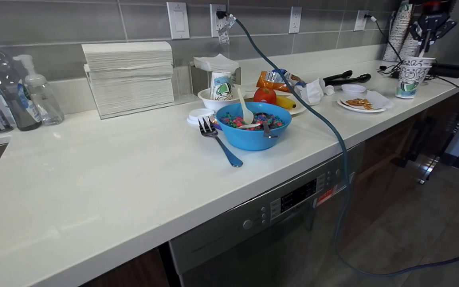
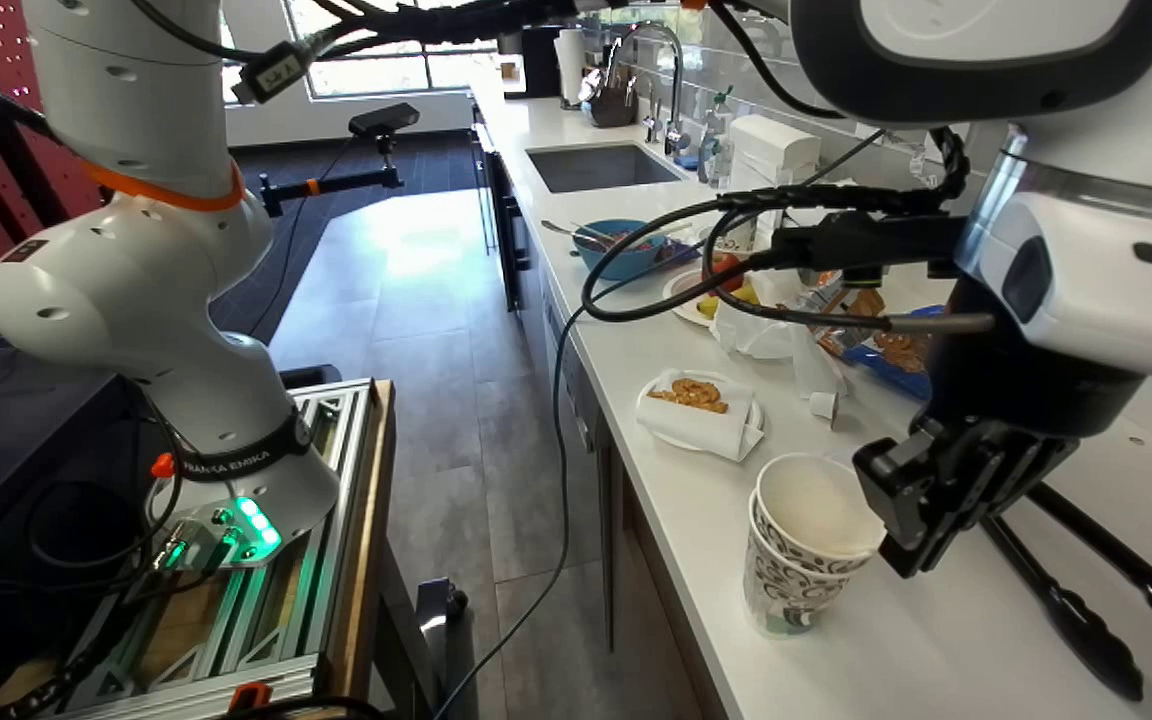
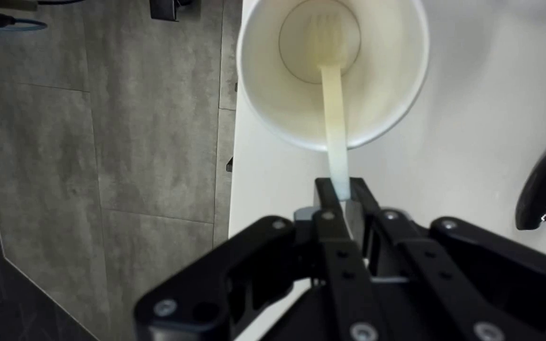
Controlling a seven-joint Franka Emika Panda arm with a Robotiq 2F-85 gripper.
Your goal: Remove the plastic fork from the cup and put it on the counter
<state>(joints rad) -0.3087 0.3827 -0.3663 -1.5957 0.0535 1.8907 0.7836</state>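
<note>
The cup [image 1: 412,77] is a whitish paper cup with a swirl print, seemingly nested in another. It stands upright near the counter's front edge and also shows in an exterior view [image 2: 804,580]. In the wrist view I look into its plain inside [image 3: 396,61]. The pale plastic fork [image 3: 333,104] leans in it, tines at the bottom, handle over the rim. My gripper [image 3: 340,187] is shut on the handle's end, just above and beside the rim. It also shows in both exterior views [image 1: 426,43] [image 2: 911,555]. The counter [image 1: 106,171] is off-white and long.
Black tongs [image 2: 1066,600] lie beside the gripper. A plate with food [image 2: 696,410] is near the cup. A blue bowl [image 1: 253,133], a metal fork [image 1: 223,147] and stacked cups [image 1: 401,28] stand farther off. A cable [image 1: 325,119] hangs across the counter edge.
</note>
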